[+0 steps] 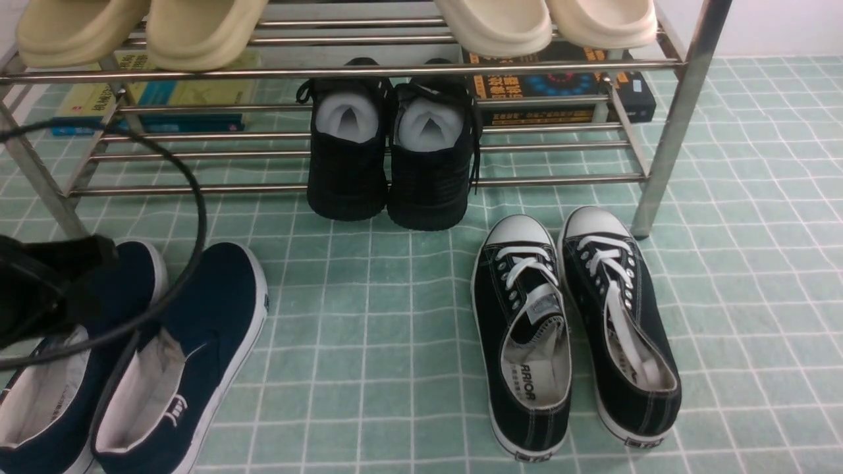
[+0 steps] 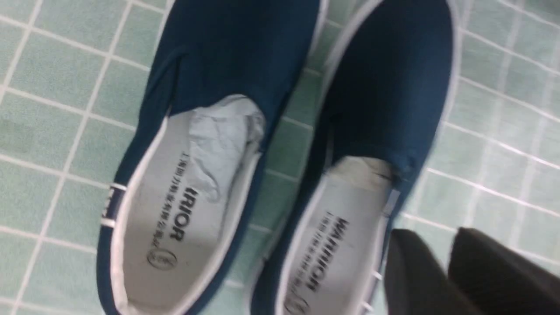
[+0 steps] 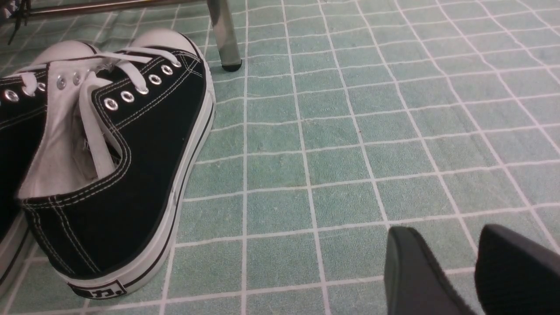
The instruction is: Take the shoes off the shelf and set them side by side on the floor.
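Observation:
Two navy-blue slip-on shoes lie side by side on the mint-green grid floor (image 1: 369, 329) at the front left, one (image 1: 197, 329) to the right of the other (image 1: 141, 266). The left wrist view looks down into both (image 2: 227, 52) (image 2: 393, 65), showing their white linings. My left gripper (image 2: 433, 238) is open well above the shoes, with only floor between its fingers. The left arm's black body (image 1: 39, 289) covers part of the left shoe. My right gripper (image 3: 444, 236) is open and empty over bare floor. The silver shelf (image 1: 369, 69) stands behind.
Black lace-up sneakers with white toe caps (image 1: 527, 329) (image 3: 131, 144) lie on the floor at right, near the shelf leg (image 1: 658, 164). All-black paper-stuffed shoes (image 1: 388, 164) sit on the lower tier, cream slippers (image 1: 191, 33) on top, books (image 1: 560, 89) behind. A black cable (image 1: 194, 217) loops over the navy pair.

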Available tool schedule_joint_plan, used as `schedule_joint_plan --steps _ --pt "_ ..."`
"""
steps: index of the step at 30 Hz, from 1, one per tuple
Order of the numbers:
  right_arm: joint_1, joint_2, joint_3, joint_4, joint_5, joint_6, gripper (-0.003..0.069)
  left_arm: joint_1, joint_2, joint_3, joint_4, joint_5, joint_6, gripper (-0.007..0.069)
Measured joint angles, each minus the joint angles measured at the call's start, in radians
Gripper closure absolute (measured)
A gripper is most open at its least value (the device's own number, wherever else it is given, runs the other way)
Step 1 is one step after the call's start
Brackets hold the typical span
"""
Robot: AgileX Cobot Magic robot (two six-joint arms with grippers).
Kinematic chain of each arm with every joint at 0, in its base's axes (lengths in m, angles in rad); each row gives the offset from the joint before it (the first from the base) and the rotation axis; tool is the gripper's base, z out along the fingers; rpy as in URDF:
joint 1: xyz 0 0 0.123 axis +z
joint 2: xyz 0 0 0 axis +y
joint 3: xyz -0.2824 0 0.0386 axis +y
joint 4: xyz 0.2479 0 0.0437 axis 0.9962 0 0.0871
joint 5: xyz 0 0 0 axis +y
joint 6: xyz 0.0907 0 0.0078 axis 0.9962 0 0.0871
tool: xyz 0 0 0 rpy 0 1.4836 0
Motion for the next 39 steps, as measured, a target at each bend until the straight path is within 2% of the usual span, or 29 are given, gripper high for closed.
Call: schedule_joint_plan --steps 1,2,4,7,11,13,18,25,31,35,39 --pt "0.0 0.0 0.0 0.0 0.0 0.0 0.042 0.0 0.0 -0.005 -0.004 0.013 0.001 0.0511" --pt "0.0 0.0 0.0 0.0 0.0 0.0 0.042 0.0 0.005 -0.037 -0.022 0.053 0.012 0.0573" --pt "0.0 0.0 0.0 0.0 0.0 0.0 0.042 0.0 0.022 -0.05 -0.072 0.091 0.045 0.0617" --pt "0.0 0.0 0.0 0.0 0.0 0.0 0.042 -0.016 0.073 -0.053 -0.146 0.132 0.094 0.0624" --pt "0.0 0.0 0.0 0.0 0.0 0.0 0.042 -0.125 0.153 -0.053 -0.16 0.127 0.11 0.0624" --pt "0.0 0.0 0.0 0.0 0.0 0.0 0.042 -0.215 0.217 -0.053 -0.135 0.084 0.087 0.0624" --pt "0.0 0.0 0.0 0.0 0.0 0.0 0.042 -0.333 0.299 -0.053 -0.028 0.014 -0.006 0.0624" --pt "0.0 0.0 0.0 0.0 0.0 0.0 0.042 -0.346 0.256 -0.066 0.109 0.021 -0.046 0.0624" --pt "0.0 0.0 0.0 0.0 0.0 0.0 0.042 -0.346 0.075 -0.098 0.231 0.131 -0.084 0.0624" --pt "0.0 0.0 0.0 0.0 0.0 0.0 0.042 -0.346 -0.138 -0.098 0.331 0.222 -0.102 0.0624" --pt "0.0 0.0 0.0 0.0 0.0 0.0 0.042 -0.346 -0.302 -0.038 0.335 0.214 -0.102 0.0624"
